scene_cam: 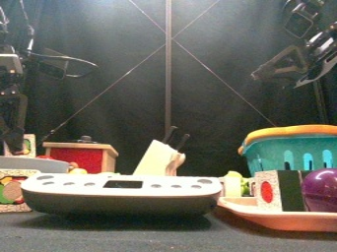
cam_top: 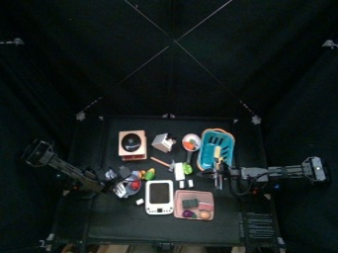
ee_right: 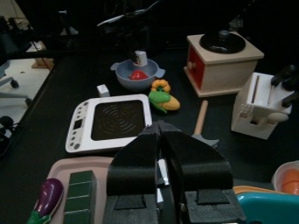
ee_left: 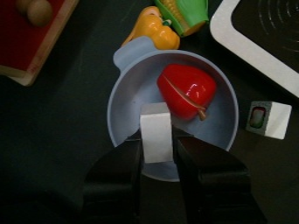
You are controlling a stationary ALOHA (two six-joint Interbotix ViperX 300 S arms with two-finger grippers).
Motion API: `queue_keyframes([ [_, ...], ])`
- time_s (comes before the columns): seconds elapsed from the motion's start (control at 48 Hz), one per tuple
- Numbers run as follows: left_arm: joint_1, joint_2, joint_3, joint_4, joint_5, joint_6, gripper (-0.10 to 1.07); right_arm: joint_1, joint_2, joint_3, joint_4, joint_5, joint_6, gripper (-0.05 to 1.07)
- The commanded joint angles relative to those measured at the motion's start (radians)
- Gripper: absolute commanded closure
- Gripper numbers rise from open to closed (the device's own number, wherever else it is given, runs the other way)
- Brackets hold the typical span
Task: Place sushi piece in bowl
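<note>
In the left wrist view my left gripper (ee_left: 158, 150) is shut on a white sushi piece (ee_left: 156, 129) and holds it over the light blue bowl (ee_left: 131, 105). A red toy pepper (ee_left: 187, 87) lies in the bowl. A second small white and dark piece (ee_left: 268, 119) lies on the table beside the bowl. In the top view the left gripper (cam_top: 126, 184) is at the table's front left. My right gripper (ee_right: 163, 147) is shut and empty between the pink tray (ee_right: 82, 206) and the teal basket; from there the bowl (ee_right: 138, 75) shows far off.
A white toy cooktop (cam_top: 160, 196) sits at the front middle, the pink tray (cam_top: 195, 206) with a purple eggplant (ee_right: 47, 194) beside it. A teal basket (cam_top: 218, 146), a knife block (cam_top: 162, 141) and a red wooden box (cam_top: 132, 144) stand further back. Yellow and green toy food (ee_left: 158, 31) lies near the bowl.
</note>
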Motion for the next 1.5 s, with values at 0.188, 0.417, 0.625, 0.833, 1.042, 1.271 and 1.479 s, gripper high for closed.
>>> queue_keyframes([
  [0.188,0.037,0.018,0.003,0.006,-0.017,0.000,0.46,-0.003,0.003,-0.011,0.002,-0.005,0.000,1.02],
  [0.417,0.040,0.017,0.006,0.006,-0.017,0.000,0.32,-0.003,0.003,-0.006,0.002,-0.005,0.000,1.02],
  [0.625,0.040,0.018,0.003,0.006,-0.017,0.002,0.28,-0.003,0.003,-0.006,0.002,-0.005,0.000,1.02],
  [0.833,0.040,0.017,0.003,0.006,-0.021,0.002,0.26,-0.003,0.003,-0.006,0.000,-0.005,0.000,1.02],
  [1.042,0.040,0.018,0.002,0.014,-0.021,0.000,0.19,-0.003,0.003,-0.006,0.000,-0.005,0.000,1.02],
  [1.271,0.041,0.018,0.000,0.015,-0.021,0.000,0.19,-0.003,0.003,-0.006,0.000,-0.005,0.000,1.02],
  [1.479,0.041,0.018,-0.003,0.017,-0.021,0.002,0.19,-0.003,0.003,-0.006,0.000,-0.005,0.000,1.02],
])
